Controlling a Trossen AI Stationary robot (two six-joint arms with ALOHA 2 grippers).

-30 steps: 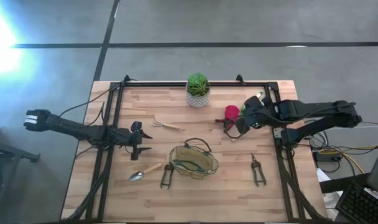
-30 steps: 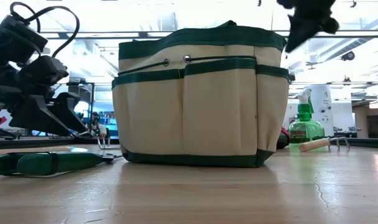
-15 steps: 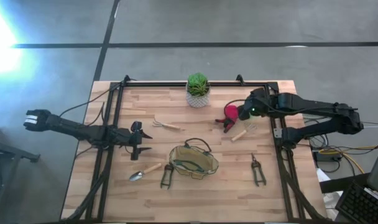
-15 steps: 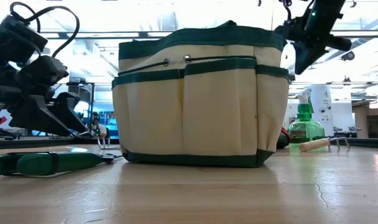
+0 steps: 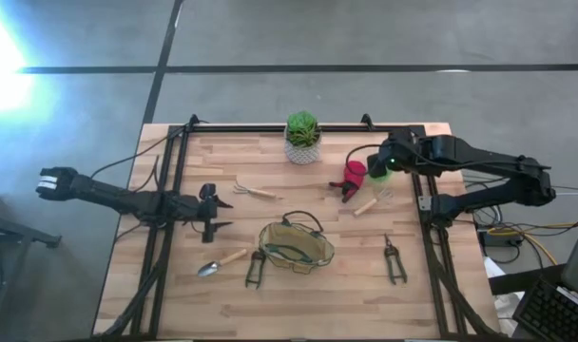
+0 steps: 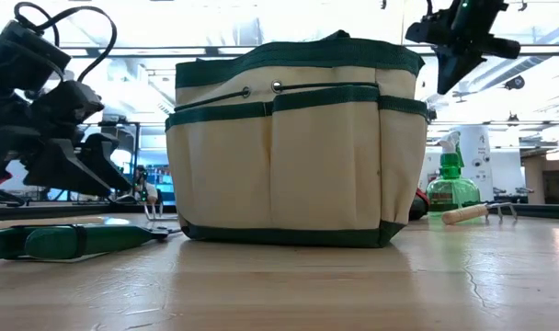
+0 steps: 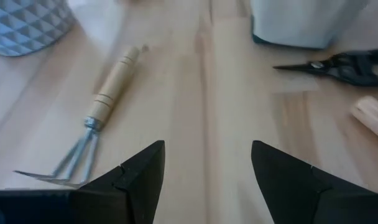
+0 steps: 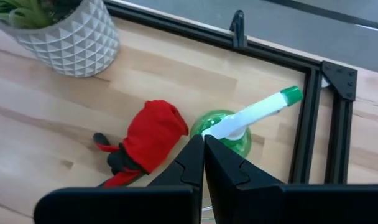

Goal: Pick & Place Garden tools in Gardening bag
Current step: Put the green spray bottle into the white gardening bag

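The gardening bag (image 5: 297, 247) stands upright at the table's near middle, beige with green trim (image 6: 298, 147). My right gripper (image 5: 376, 171) hangs shut, high above the green spray bottle (image 8: 229, 134), which stands beside the red item (image 8: 148, 137) at the far right. My left gripper (image 5: 222, 214) waits open and low at the left, pointing at bare wood near the wooden-handled rake (image 7: 108, 106). The trowel (image 5: 222, 261) and one pair of shears (image 5: 255, 269) lie left of the bag. Another pair of shears (image 5: 394, 258) lies right of it.
A potted plant in a white pot (image 5: 302, 138) stands at the far middle. A second wooden-handled tool (image 5: 367, 205) lies near the red item. A black frame (image 8: 310, 124) runs along the table's far and side edges. Bare wood lies between the rake and the bag.
My right gripper has swung toward the table's far edge and rolled at the wrist, staying shut. It now hangs over the spray bottle. No tool has moved, and neither has the bag.
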